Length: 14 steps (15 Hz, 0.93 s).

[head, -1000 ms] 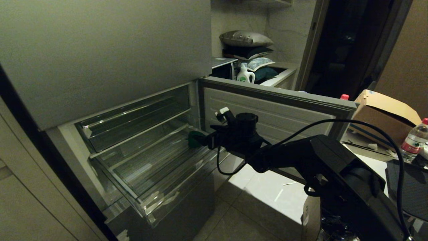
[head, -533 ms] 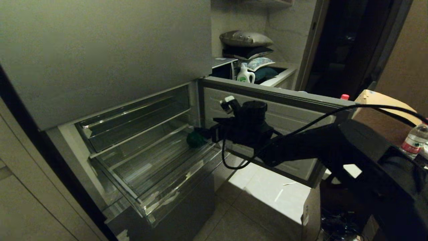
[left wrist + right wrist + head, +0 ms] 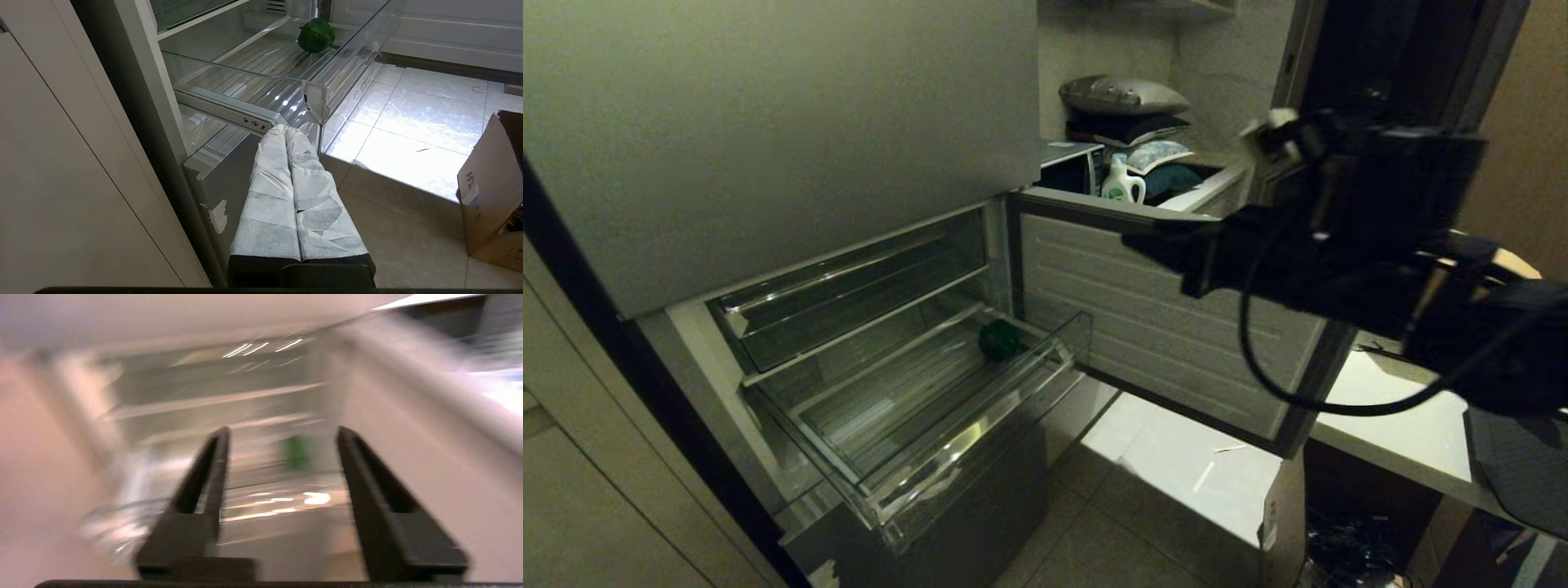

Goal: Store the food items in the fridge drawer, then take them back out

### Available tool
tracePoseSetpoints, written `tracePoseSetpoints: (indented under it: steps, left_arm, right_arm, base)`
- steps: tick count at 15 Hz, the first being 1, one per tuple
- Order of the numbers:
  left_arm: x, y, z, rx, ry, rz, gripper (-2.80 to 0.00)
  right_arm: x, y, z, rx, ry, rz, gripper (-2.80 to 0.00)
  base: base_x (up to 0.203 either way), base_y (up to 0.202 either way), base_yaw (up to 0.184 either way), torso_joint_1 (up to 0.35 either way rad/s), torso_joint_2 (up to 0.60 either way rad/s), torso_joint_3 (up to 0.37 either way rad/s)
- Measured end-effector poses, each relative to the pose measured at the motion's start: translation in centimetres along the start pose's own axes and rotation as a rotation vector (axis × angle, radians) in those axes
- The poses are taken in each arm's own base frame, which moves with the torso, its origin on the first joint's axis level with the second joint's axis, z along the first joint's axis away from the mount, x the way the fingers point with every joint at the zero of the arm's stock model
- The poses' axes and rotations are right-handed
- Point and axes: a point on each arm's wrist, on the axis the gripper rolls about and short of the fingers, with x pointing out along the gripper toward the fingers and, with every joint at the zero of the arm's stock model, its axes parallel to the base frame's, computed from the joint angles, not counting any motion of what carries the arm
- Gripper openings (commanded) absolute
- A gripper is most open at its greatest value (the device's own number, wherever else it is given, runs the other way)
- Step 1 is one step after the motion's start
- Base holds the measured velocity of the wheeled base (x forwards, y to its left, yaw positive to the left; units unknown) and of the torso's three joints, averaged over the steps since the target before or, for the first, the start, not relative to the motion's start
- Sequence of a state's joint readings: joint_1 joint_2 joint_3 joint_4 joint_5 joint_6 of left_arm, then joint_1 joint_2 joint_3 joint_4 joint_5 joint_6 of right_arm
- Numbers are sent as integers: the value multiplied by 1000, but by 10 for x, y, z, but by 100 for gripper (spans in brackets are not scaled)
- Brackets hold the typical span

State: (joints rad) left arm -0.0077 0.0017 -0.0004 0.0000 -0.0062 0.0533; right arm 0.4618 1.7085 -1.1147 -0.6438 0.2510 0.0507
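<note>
Green food item lies alone in the fridge drawer.
Right claw spread, empty, raised well apart; left claw clenched.

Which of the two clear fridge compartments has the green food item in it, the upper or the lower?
The lower, deeper fridge drawer, pulled out with a ribbed floor. The green food item sits at its far right corner. The shallower upper tray holds nothing visible.
</note>
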Motion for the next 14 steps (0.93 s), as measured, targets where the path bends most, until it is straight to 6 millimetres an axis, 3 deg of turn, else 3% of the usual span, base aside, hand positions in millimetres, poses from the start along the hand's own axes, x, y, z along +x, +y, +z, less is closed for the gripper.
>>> tracePoseSetpoints:
  steps: [4,7,11,14]
  left_arm:
    - [0,0,0,0,0,0,-280]
    - [0,0,0,0,0,0,-280]
    - [0,0,0,0,0,0,-280]
    - [0,0,0,0,0,0,-280]
  right_arm:
    - [-118,-67,47,-39,-92,-490,-280]
    - [-203,-103,63,-38,-153,-871,-280]
    - [-304,-129,63,21,-231,-1342,-280]
    - [-368,-166,39,95,-230,-1604,-280]
  base:
    - [0,0,0,0,0,0]
    - [0,0,0,0,0,0]
    - [0,0,0,0,0,0]
    - [0,0,0,0,0,0]
